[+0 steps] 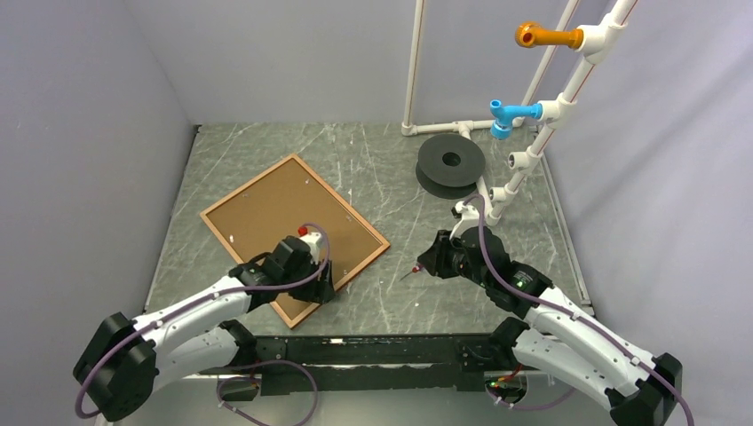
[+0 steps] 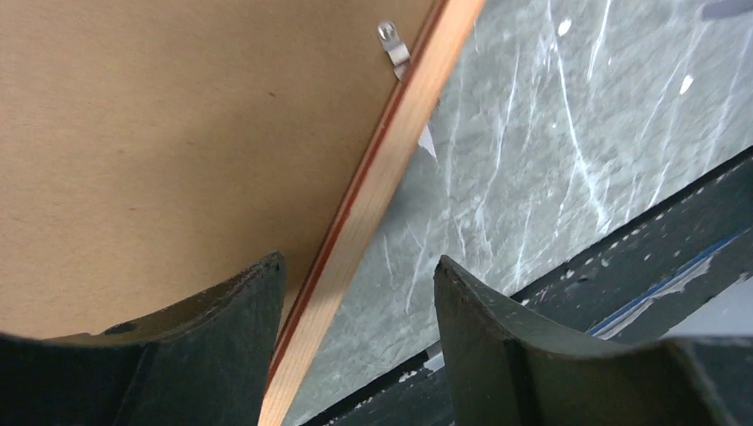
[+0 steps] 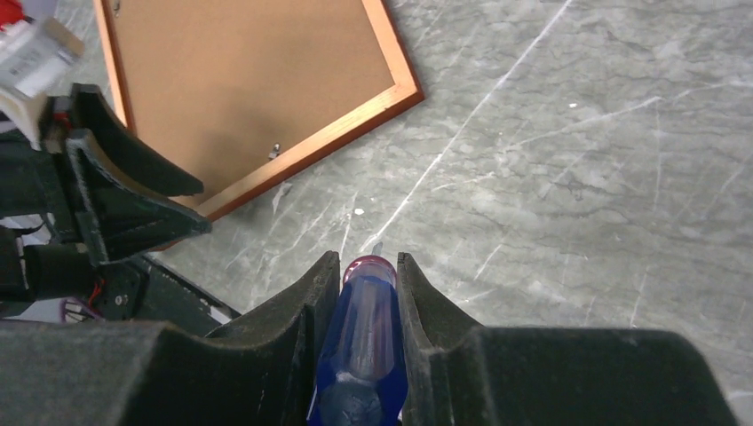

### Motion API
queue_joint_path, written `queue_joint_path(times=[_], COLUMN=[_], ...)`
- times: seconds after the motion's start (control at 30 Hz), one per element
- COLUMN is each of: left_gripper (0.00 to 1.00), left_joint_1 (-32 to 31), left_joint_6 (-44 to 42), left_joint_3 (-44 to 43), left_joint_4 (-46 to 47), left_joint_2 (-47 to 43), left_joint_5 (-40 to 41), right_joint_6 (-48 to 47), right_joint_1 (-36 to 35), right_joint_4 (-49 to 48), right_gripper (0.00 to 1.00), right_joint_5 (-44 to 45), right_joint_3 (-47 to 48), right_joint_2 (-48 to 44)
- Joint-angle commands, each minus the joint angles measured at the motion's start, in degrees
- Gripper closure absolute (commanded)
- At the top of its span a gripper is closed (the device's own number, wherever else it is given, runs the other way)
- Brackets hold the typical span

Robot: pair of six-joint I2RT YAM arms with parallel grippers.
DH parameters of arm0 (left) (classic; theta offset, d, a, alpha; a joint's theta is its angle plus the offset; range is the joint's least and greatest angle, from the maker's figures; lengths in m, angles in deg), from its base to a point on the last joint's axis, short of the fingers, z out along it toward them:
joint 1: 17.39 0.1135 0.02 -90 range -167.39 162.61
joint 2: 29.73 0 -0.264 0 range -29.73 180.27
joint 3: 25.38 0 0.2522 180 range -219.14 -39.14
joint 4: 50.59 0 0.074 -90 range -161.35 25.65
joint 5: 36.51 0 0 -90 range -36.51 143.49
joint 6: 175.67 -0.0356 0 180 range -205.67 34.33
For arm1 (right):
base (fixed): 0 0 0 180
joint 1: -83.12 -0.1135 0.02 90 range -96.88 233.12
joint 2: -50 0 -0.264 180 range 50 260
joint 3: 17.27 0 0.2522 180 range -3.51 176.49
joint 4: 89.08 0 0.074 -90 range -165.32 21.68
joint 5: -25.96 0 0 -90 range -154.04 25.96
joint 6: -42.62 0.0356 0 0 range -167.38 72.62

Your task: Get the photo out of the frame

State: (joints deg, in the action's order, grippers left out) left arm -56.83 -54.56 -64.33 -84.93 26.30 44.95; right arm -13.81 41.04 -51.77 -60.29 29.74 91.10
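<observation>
My left hand hangs open astride the frame, over its near rail; my right hand grips a screwdriver

I see the frame lying back-up on the tabletop, left of centre. A spool sits behind-right of it by the pipe stand, screwdriver between my right fingers.

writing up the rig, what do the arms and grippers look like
The left arm and right arm have white shells, black joints and a purplish cable looped along each. The left gripper and right gripper have broad black tapered fingers. A red part tops the left wrist.
</observation>
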Motion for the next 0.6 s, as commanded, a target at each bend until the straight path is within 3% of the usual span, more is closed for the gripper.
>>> queue_joint_path(times=[0.0,0.2,0.37,0.57], left_gripper=[0.35,0.39,0.41,0.39], left_joint_1=[-6.0,-13.4,-13.9,-13.3], left_joint_6=[0.0,1.9,4.6,7.0], left_joint_3=[-2.0,-6.8,-11.2,-25.0], left_joint_4=[0.7,5.0,16.3,23.7], left_joint_2=[3.4,15.1,24.5,36.9], left_joint_5=[3.9,5.1,-1.7,-8.2], right_joint_6=[-1.4,-0.8,-0.4,1.9], right_joint_1=[0.1,0.1,0.1,0.1], right_joint_4=[-5.7,-3.8,0.0,5.3], right_gripper=[1.0,1.0,1.0,1.0], right_joint_5=[-2.5,-1.7,1.7,7.5], right_joint_3=[1.4,0.6,1.3,2.3], right_joint_2=[-0.4,-2.9,-5.6,-7.0])
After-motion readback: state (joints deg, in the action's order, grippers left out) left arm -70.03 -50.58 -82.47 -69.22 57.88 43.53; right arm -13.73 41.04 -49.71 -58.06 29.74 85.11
